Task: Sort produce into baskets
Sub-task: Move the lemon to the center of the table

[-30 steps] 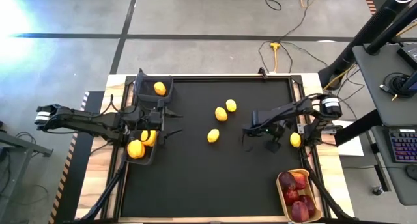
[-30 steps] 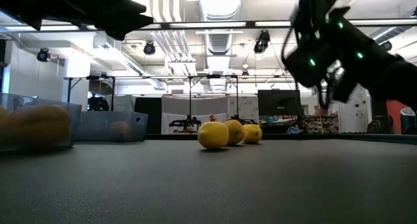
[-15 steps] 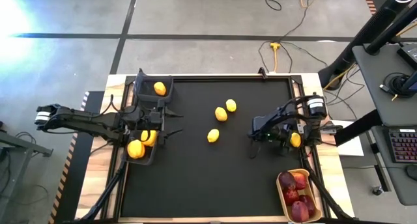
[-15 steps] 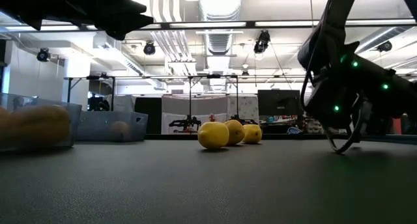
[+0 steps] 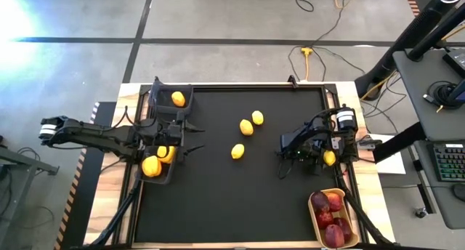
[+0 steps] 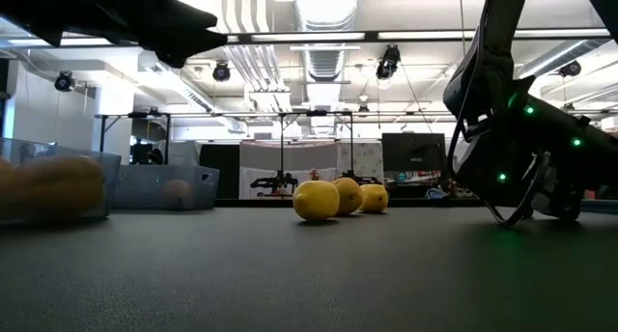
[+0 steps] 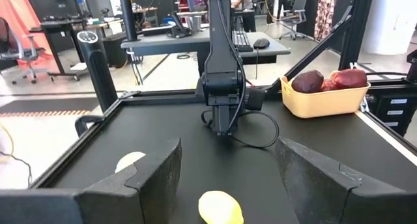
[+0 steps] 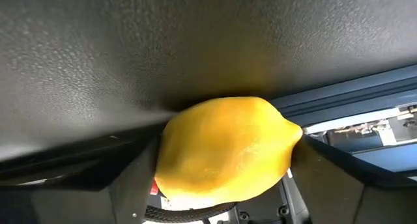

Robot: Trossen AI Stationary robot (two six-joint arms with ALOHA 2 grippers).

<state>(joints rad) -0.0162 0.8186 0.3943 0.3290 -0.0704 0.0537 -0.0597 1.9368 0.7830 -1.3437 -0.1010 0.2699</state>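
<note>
A yellow lemon (image 5: 329, 158) lies on the black mat at the table's right edge and fills the right wrist view (image 8: 225, 152). My right gripper (image 5: 323, 155) is low at it, open, one finger on each side. Three more lemons (image 5: 246, 127) (image 5: 257, 118) (image 5: 237, 151) lie mid-mat. My left gripper (image 5: 190, 137) is open and empty beside the two dark bins (image 5: 166, 97) (image 5: 168, 179), which hold yellow pieces. The tan tray (image 5: 315, 219) at the near right holds dark red fruits (image 5: 330, 221). My right gripper has its fingers (image 8: 133, 175) close on either side of the lemon's ends (image 8: 293, 129), coming at it low, toward the table's right edge. The lemon rests on the mat. I cannot tell whether the fingers touch it.
The raised frame rail (image 8: 365, 97) runs right behind the lemon at the right edge. A cable loop (image 6: 512, 214) hangs from the right arm down to the mat. The tan tray also shows in the left wrist view (image 7: 326, 101). The mat's near middle (image 5: 232, 206) is bare.
My right gripper has come down to the mat and gone toward the table's right edge, so that its fingers now stand around the lemon there. The lemon has stayed in place.
</note>
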